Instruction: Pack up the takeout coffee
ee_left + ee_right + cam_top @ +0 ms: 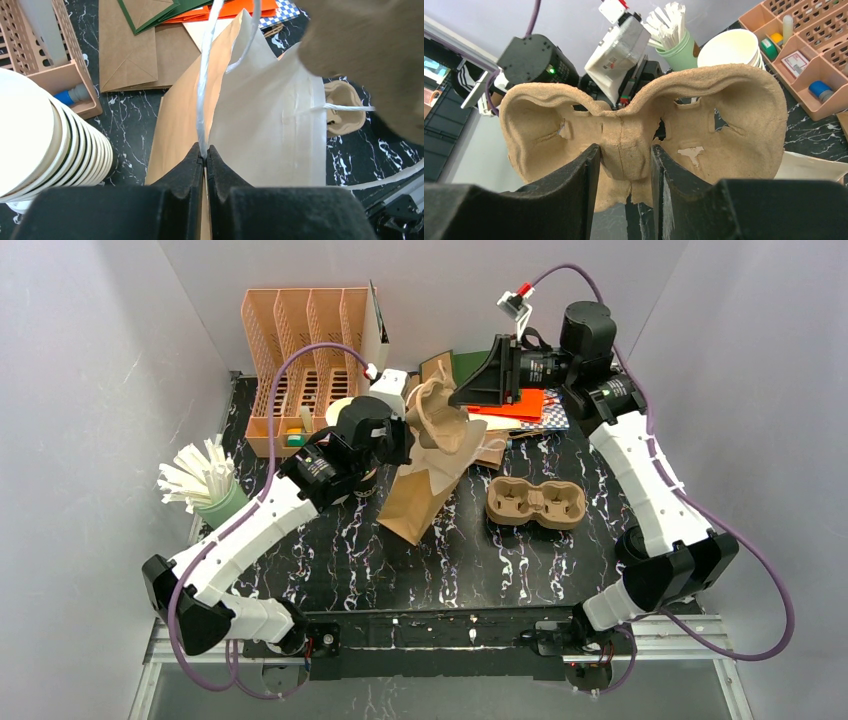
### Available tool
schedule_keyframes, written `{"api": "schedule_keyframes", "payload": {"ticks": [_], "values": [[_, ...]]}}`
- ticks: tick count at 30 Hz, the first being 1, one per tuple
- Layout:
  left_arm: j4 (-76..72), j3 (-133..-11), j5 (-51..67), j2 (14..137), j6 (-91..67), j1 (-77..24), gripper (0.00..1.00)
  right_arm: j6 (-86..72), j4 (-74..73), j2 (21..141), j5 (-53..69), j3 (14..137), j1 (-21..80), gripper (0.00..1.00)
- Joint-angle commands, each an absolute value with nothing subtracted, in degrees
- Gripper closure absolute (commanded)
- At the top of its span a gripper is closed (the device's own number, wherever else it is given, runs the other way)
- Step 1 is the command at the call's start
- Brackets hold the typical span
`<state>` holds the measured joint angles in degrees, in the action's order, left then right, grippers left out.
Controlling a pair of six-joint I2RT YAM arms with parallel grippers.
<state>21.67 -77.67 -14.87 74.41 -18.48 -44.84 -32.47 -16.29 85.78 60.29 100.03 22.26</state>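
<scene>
Two robot arms work over a brown paper bag [420, 495] on the black marbled table [330, 560], midway through packing a coffee order. The left gripper [205, 152] is clenched tight on the bag's white cord handle [202, 90], lifting one side so the mouth gapes. The right gripper [625, 152] clamps the middle ridge of a moulded pulp cup carrier [734, 110], held on edge just at that mouth; whether any part of it has passed inside cannot be told. A second carrier [535, 502] lies flat on the table, just right of the bag. The capped coffee cups themselves do not show in any view: only a stack of lidless cups [45, 140] stands beside the left gripper, near a pink desk organiser [300, 350] and a green cup of straws [205, 485]. By the look of it, the step in hand is loading the carrier into the bag, with the drinks not yet packed. The next move appears to call for the right arm to tip the carrier level and lower it through the opening while the left holds the handle taut, since a slack bag could fold shut or snag the carrier's rim.
</scene>
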Motion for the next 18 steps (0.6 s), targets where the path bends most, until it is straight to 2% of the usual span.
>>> {"api": "schedule_keyframes", "payload": {"ticks": [1,12,18], "values": [[23.7,-80.0,-10.8,72.0,-14.6,-44.5,1.00,-28.9,-19.8,86.2,59.3,102.4,23.5,0.69],[21.3,-76.1,-8.5,69.2,-14.8,-44.3,1.00,-26.7,-24.3,82.7,57.5,93.1,24.5,0.72],[19.7,-73.8,-6.6,67.3,-13.9,-44.2,1.00,-24.4,-30.2,84.7,57.3,92.6,24.5,0.76]]}}
